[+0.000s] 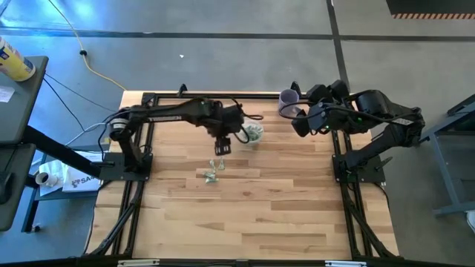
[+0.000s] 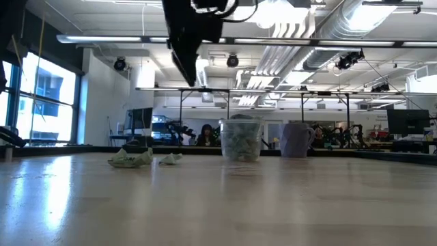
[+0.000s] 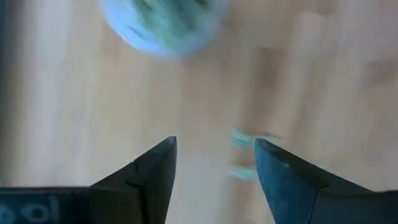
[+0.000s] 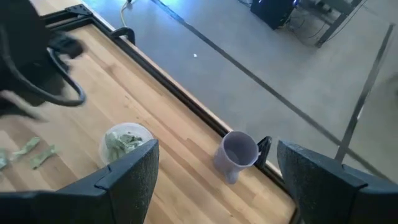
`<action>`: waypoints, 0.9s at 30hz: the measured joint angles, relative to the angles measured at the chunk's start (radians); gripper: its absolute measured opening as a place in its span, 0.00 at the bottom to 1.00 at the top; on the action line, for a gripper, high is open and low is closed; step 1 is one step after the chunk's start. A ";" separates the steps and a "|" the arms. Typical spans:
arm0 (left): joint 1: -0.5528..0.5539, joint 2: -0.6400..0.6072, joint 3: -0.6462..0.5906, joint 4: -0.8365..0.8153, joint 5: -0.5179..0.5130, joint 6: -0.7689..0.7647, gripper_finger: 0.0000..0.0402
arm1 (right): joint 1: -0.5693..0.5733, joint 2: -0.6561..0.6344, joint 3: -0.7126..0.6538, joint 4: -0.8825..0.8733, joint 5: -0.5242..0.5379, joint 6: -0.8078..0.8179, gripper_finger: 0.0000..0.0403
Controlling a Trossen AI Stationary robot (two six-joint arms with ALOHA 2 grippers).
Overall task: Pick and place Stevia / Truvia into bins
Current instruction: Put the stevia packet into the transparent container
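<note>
Hovering left gripper (image 1: 221, 147), jaws spread, empty | loose packets (image 1: 211, 173) on table below, toward front edge | clear cup (image 1: 253, 133) just beside | right gripper (image 1: 300, 126) spread, farther away

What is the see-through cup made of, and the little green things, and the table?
The clear cup looks like thin plastic: you can see the packets inside through its wall. The loose packets look like paper, crumpled and matte. The table looks like wood, with pale planks and a slight sheen.

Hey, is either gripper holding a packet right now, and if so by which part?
Nothing is held. The left gripper is open above the table with nothing between its fingers. The right gripper is open and empty too.
</note>
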 joint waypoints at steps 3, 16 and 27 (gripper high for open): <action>-0.006 -0.009 -0.024 -0.066 0.133 -0.238 0.62 | 0.000 0.000 0.000 0.000 0.020 -0.013 0.78; -0.162 0.027 -0.442 0.470 -0.020 -0.824 0.55 | 0.000 0.000 0.000 0.000 -0.008 0.006 0.78; -0.135 0.119 -0.508 0.501 -0.035 -0.829 0.43 | 0.000 0.000 0.000 0.000 -0.006 0.008 0.78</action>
